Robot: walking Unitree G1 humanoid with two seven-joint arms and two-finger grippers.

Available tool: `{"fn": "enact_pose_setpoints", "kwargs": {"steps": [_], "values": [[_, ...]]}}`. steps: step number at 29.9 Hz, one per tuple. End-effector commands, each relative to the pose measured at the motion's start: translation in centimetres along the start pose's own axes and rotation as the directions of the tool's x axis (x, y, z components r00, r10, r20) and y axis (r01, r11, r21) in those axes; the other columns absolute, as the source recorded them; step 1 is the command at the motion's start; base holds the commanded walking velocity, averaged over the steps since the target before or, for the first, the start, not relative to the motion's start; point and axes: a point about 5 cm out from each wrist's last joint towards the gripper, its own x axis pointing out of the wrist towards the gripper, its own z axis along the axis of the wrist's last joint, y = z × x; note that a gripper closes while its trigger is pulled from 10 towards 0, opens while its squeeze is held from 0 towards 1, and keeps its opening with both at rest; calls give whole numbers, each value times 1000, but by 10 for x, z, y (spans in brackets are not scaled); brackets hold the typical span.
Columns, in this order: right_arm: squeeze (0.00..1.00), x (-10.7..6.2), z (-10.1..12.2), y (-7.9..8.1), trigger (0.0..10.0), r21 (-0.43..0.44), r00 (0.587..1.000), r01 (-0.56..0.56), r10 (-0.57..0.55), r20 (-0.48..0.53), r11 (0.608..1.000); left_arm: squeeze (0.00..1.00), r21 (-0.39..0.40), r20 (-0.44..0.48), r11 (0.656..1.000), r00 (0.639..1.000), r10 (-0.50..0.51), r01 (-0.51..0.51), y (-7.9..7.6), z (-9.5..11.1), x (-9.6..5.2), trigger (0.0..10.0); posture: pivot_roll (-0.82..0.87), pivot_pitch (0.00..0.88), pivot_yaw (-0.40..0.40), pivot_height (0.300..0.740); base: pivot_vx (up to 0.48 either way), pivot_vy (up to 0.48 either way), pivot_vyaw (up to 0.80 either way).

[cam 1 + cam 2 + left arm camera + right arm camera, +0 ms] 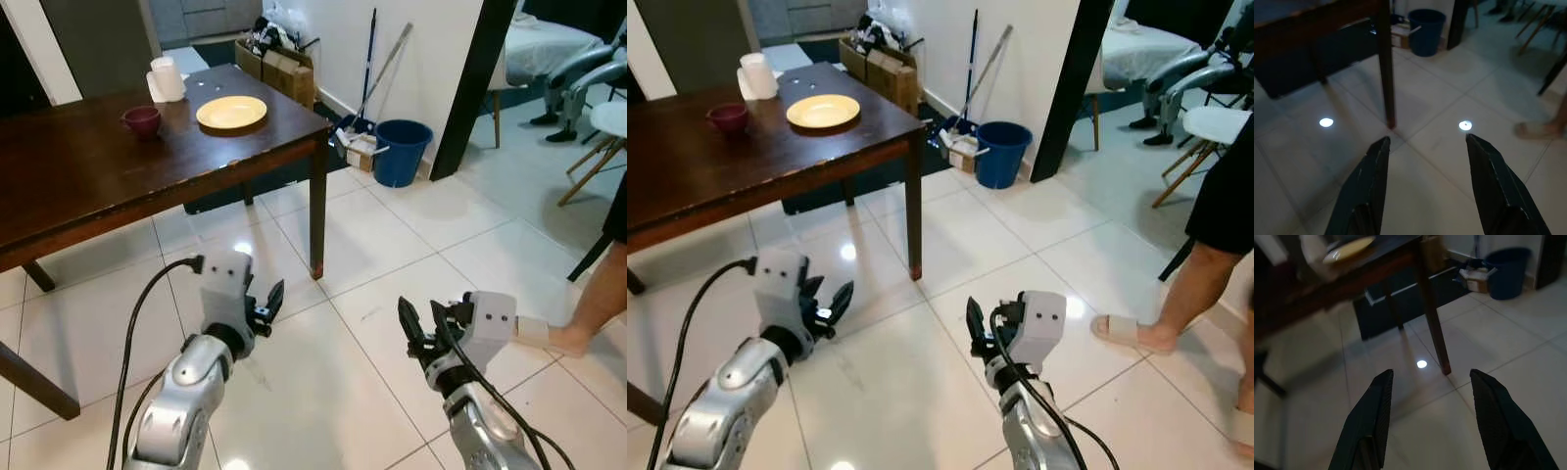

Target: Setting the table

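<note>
Here the robot stands on a pale tiled floor point(392, 245) a little way from a dark wooden table point(88, 166), with both arms raised in front of it over the tiles. The left gripper point(1425, 147) hangs low beside the table's near corner leg point(317, 211), its two black fingers spread apart with nothing between them. The right gripper point(1430, 382) is held out further to the right, well apart from the table, and its fingers are likewise spread and empty.

On the far end of the table lies a yellow plate point(231, 112), flat on the wood near the far right corner. Just to its left stands a dark red cup point(143, 119), and behind that, at the far edge, a white jug point(165, 80). The three are close together but not touching.

Beyond the table a blue bucket point(402, 151) sits on the floor by the wall, with a small cardboard box point(361, 151) just beside it and mop handles point(377, 69) leaning on the wall above. At the right edge a person's bare leg and sandalled foot point(1132, 333) stand on the tiles, near the right gripper.
</note>
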Motion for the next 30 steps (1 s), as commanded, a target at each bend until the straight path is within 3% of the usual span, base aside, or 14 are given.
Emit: {"fn": "enact_pose_setpoints", "kwargs": {"steps": [1, 4, 5, 7, 8, 9, 10, 17, 23, 30], "values": [[0, -4, -7, 5, 10000, -61, 998, -53, 51, -28, 997, 0, 69, 8, 994, 997, 79, -80, 9, -5, 1, 10000, -92, 0, 69, 740, 0, 0, 0], [0, -2, -4, 8, 10000, -92, 994, -105, 102, -32, 990, 0, 124, 17, 965, 973, 232, -232, 29, -17, -4, 10000, -90, 0, 55, 740, 0, 0, 0], [0, -2, -4, 8, 10000, -92, 994, -105, 102, -32, 990, 0, 124, 17, 965, 973, 232, -232, 29, -17, -4, 10000, -90, 0, 55, 740, 0, 0, 0], [0, 6, 2, 10, 10000, -79, 991, -132, 130, -30, 988, 0, 85, -19, 914, 917, 399, -396, 57, -31, -21, 10000, -60, 0, -1, 740, 0, 0, 0], [0, 6, 2, 10, 10000, -79, 991, -132, 130, -30, 988, 0, 85, -19, 914, 917, 399, -396, 57, -31, -21, 10000, -60, 0, -1, 740, 0, 0, 0], [0, 12, 4, 13, 10000, -80, 985, -168, 165, -40, 983, 0, 92, -26, 874, 876, 481, -477, 75, -39, -38, 10000, -43, 0, -28, 740, 0, 0, 0], [0, 14, 4, 14, 10000, -90, 981, -190, 186, -47, 978, 0, 104, -23, 865, 869, 495, -490, 80, -41, -43, 10000, -34, 0, -34, 740, 0, 0, 0], [0, 22, 6, 7, 10000, -100, 983, -181, 178, -38, 978, 0, 137, 35, 871, 881, 473, -473, 78, -35, -43, 10000, -24, 0, -36, 740, 0, 0, 0], [0, 22, 9, 3, 10000, -62, 992, -123, 123, -5, 991, 0, 152, 113, 912, 923, 368, -382, 62, -13, -23, 10000, -56, 0, 11, 740, 0, 0, 0], [0, 14, -5, 12, 10000, 9, 992, -127, 127, -26, 992, 0, 140, 136, 925, 932, 335, -353, 64, -5, -13, 10000, -60, 0, 27, 740, 0, 0, 0]]}}
